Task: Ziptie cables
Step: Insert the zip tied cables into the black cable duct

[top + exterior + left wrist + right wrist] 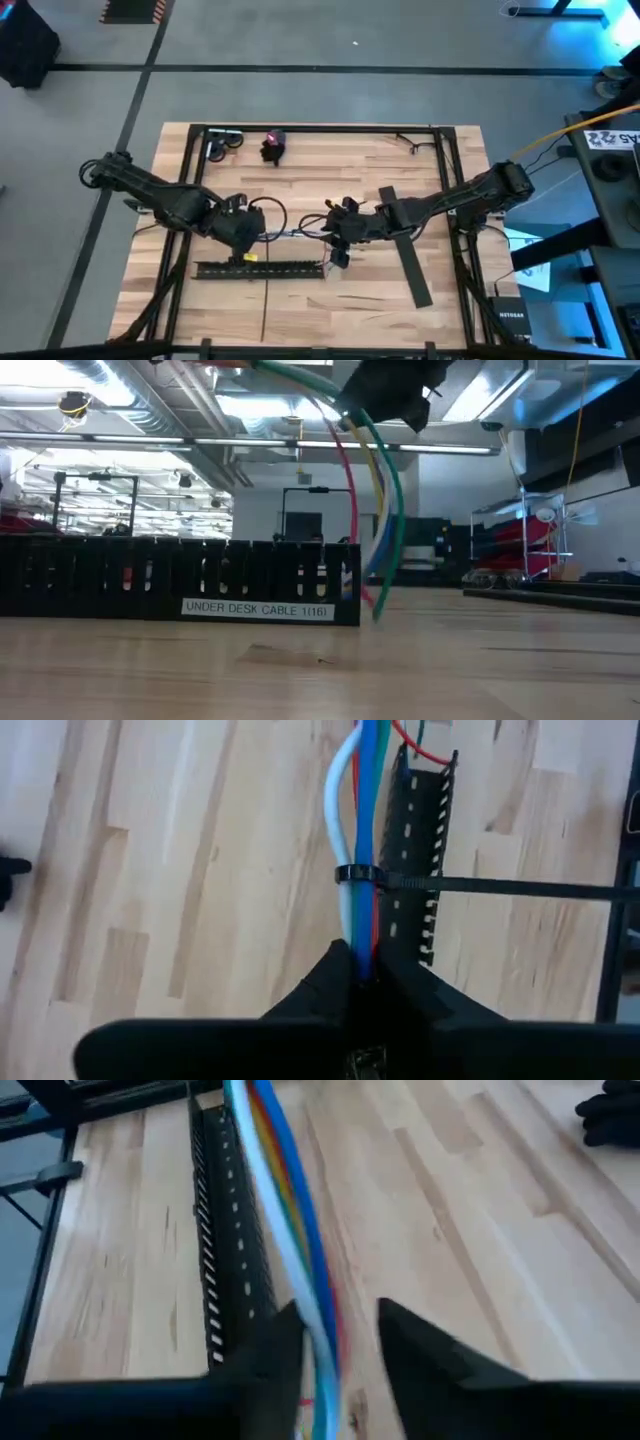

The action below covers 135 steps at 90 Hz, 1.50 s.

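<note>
Bright even overhead light, ceiling strip lights glaring in low view, motion-blurred cables (290, 1230) in right wrist view

One camera hangs high above me and looks straight down at the whole table (300, 310). Another sits low on the table top and looks flat across into the room. One camera rides on each of my wrists, very near the cables (362, 810). All four show the black tray (180, 582).

cables (375, 510) hanging — black cable tray (180, 580) behind
</note>
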### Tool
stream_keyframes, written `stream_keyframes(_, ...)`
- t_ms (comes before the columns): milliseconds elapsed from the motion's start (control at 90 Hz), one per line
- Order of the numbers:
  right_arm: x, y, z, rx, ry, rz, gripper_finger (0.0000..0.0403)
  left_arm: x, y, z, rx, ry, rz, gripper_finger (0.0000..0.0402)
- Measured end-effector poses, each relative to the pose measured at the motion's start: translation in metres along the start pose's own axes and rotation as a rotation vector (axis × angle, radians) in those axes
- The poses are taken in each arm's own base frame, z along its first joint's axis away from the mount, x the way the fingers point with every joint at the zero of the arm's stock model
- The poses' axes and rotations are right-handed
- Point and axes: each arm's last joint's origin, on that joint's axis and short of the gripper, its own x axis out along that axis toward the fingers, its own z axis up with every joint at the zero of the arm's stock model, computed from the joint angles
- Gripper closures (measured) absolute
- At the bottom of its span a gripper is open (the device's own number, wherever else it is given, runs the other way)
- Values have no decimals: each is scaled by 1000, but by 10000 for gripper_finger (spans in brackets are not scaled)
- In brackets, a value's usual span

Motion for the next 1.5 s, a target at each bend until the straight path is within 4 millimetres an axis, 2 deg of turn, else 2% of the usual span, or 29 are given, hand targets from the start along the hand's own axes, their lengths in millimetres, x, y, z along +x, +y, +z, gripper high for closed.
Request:
stream_keyframes(133,-3,4,10,18,-36,17,162,0,0,1,-42,-9,0,375)
stream_keyframes(233,3,10,8,23,-48,-56,132,0,0,1,-76,-21,13,375)
stream_keyframes(389,16,27,6,-19,-99,-200,125,0,0,3,-134,-39,13,375)
stream_keyframes(556,32,43,9,-110,-137,-380,137,0,-1,7,-176,-70,-8,375)
stream_keyframes(733,48,40,2,-142,-84,-547,164,-1,-1,7,-192,-70,-8,375)
stream_keyframes(833,50,34,-4,-92,-53,-589,196,-6,-4,7,-190,-85,-24,375)
stream_keyframes(911,49,31,-10,-76,-10,-611,242,-12,-6,7,-185,-96,-40,375)
stream_keyframes(1044,46,28,-15,-112,61,-621,361,-25,-6,4,-183,-122,-75,375)
stream_keyframes(1089,44,28,-16,-140,88,-604,386,-28,-5,2,-181,-125,-81,375)
stream_keyframes(1244,31,28,-11,-166,161,-513,397,-38,2,-9,-201,-96,-62,375)
stream_keyframes(1378,18,37,-1,-164,219,-246,399,-43,6,-24,-203,-9,-20,375)
stream_keyframes(1500,19,48,2,-200,217,-64,400,-44,2,-31,-166,38,-10,375)
